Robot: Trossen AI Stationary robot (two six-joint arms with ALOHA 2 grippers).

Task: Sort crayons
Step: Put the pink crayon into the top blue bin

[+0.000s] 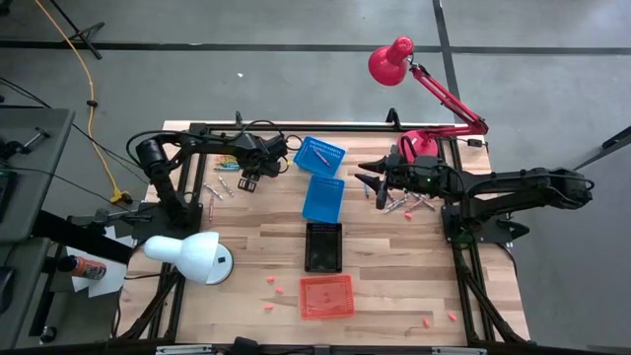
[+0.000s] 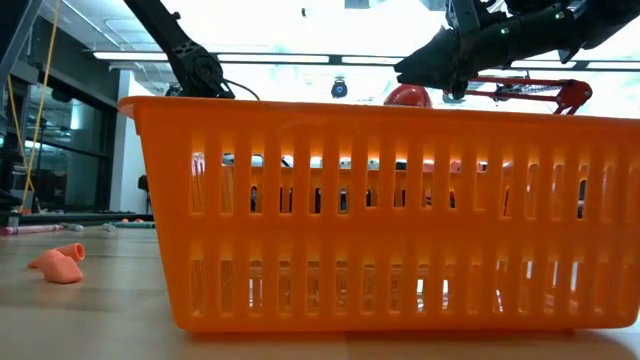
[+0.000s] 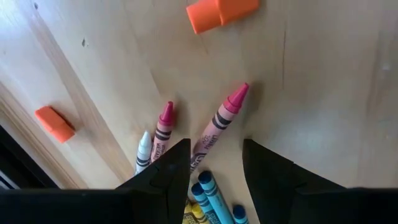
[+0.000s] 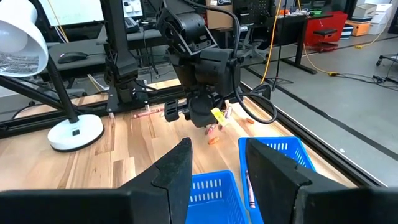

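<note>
Several crayons lie flat on the wood at the table's far left [image 1: 225,185]. In the left wrist view they are a pink one [image 3: 219,124], a magenta one [image 3: 163,127], a white one [image 3: 143,149] and blue ones [image 3: 210,193]. My left gripper [image 3: 216,165] points steeply down over them, open. Its fingers stand on either side of the pink crayon's wrapped end. My right gripper [image 1: 367,180] hangs level and open, above the table beside the blue baskets, with nothing between its fingers [image 4: 214,174]. More crayons [image 1: 404,204] lie under the right arm. My left gripper's fingers come from above, one on each side of the pink crayon's wrapped end [image 3: 200,152], which lies flat on the table. The crayon runs close along one finger [image 3: 180,162]; I cannot tell whether they touch.
Two blue baskets [image 1: 322,197] stand at the far middle, with a black basket [image 1: 323,247] and an orange basket [image 1: 325,296] nearer. A white lamp [image 1: 187,256] is at the near left and a red lamp [image 1: 424,143] at the far right. Small orange bits [image 3: 221,14] lie scattered around.
</note>
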